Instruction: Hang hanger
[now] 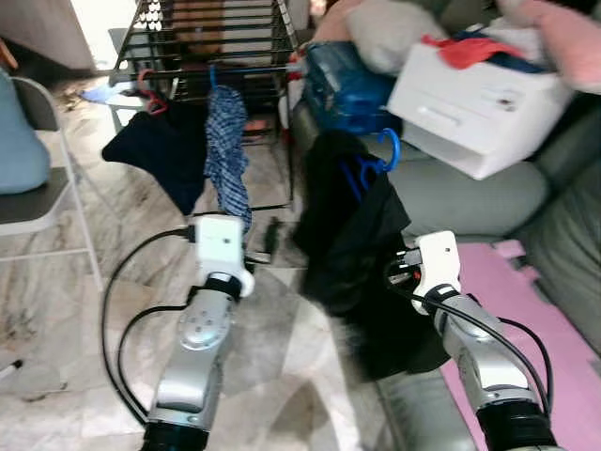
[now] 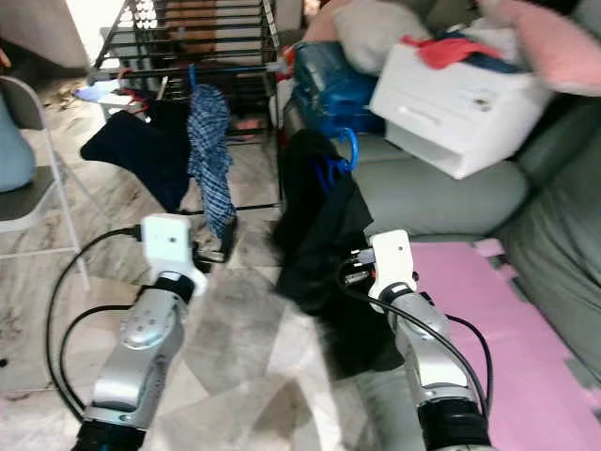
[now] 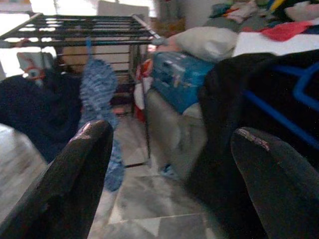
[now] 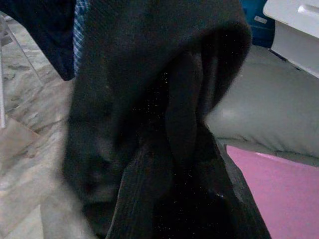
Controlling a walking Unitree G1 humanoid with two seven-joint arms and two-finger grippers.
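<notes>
Marble-patterned floor (image 1: 66,310) runs ahead of the robot to a black wire drying rack (image 1: 211,42), with a grey sofa (image 1: 460,193) and a pink mat (image 1: 526,310) on the robot's right.

Left tool (image 3: 172,164): raised and pointing toward the rack. Its two black fingers (image 3: 75,174) stand wide apart with nothing between them.

Right tool (image 1: 402,268): raised, with its front end buried in a black garment (image 1: 352,235). The right wrist view is taken up by dark cloth lying against the fingers. The garment hangs from this tool, so it is judged to be clamped on the cloth, though the fingers themselves are hidden.

Task item: a blue hanger (image 1: 376,160) sits inside the black garment, its hook rising just above the tool and ahead of it. Hanger and garment are carried in the air, well apart from the rack.

Rack condition: a blue checked cloth (image 1: 225,155) and a dark navy garment (image 1: 164,150) already hang from its front rail, beyond the left tool.

Other items: a white box (image 1: 479,99) and a blue package (image 1: 343,89) rest on the sofa, beyond the right tool. A folding chair (image 1: 42,202) stands on the far side of the left tool.

Progress, as judged: pickup done; the approach to the rack and hooking over a rail remain. Hook not yet on any bar.
</notes>
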